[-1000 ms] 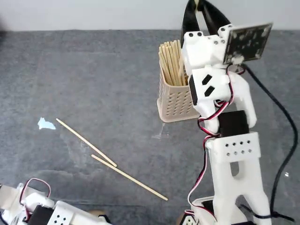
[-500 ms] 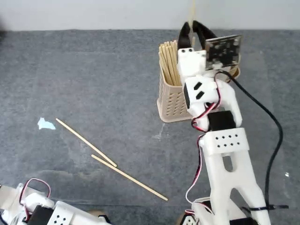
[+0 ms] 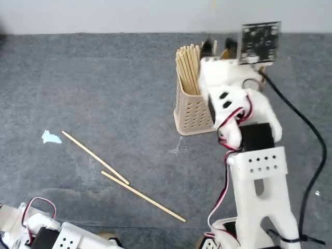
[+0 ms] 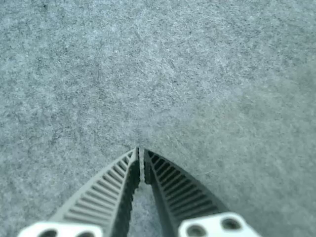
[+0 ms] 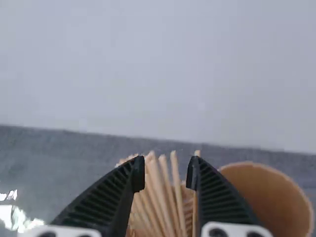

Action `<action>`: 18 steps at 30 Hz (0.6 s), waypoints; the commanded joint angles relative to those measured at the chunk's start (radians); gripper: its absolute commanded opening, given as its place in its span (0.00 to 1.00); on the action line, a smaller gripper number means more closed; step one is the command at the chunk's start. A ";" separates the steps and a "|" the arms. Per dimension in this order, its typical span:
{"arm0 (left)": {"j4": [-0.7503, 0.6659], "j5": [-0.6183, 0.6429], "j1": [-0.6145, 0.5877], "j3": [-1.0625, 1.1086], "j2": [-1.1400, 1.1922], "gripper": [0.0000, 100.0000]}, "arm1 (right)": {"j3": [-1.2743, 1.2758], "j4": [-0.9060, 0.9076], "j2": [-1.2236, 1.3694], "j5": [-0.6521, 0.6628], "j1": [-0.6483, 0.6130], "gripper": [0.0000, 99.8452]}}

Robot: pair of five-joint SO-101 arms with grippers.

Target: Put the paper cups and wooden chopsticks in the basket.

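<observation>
Your right arm [image 3: 244, 129] stands over the beige perforated basket [image 3: 193, 116] at the far side of the grey tabletop [image 3: 104, 78]. The right jaws hang above the basket's mouth, parted by a narrow gap and gripping nothing. Seen from the right wrist, the tips of the bundled wooden chopsticks [image 5: 163, 170] rise between and beyond them, standing upright in the basket. A brown paper cup [image 5: 266, 197] sits just beside the bundle, open end up.

Two loose chopsticks lie flat on the tabletop, well apart from the basket and towards its near left. The longer chopstick [image 3: 142, 196] runs diagonally towards the near edge. The shorter chopstick [image 3: 95, 157] lies roughly parallel, its near end just beside the longer one's far end. A small blue scrap [image 3: 50, 137] rests near the shorter one's far tip.

Your left arm [image 3: 52, 236] sits at the near left corner. The left jaws are closed tip to tip over bare grey felt, holding nothing
</observation>
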 commanded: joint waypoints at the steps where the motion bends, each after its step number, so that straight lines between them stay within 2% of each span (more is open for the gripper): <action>1: 0.006 -0.008 -0.005 -0.010 -0.005 0.01 | -0.060 0.206 -0.047 -0.011 -0.074 0.14; 5: 0.006 -0.008 -0.005 -0.010 -0.005 0.01 | -0.060 0.406 -0.042 -0.011 -0.173 0.14; 11: 0.006 -0.008 -0.005 -0.010 -0.005 0.01 | -0.049 0.602 -0.036 -0.011 -0.331 0.14; 15: 0.006 -0.008 -0.005 -0.010 -0.005 0.01 | 0.081 0.611 -0.036 -0.014 -0.489 0.14; 18: 0.006 -0.008 -0.005 -0.010 -0.005 0.01 | 0.235 0.513 -0.036 -0.017 -0.595 0.14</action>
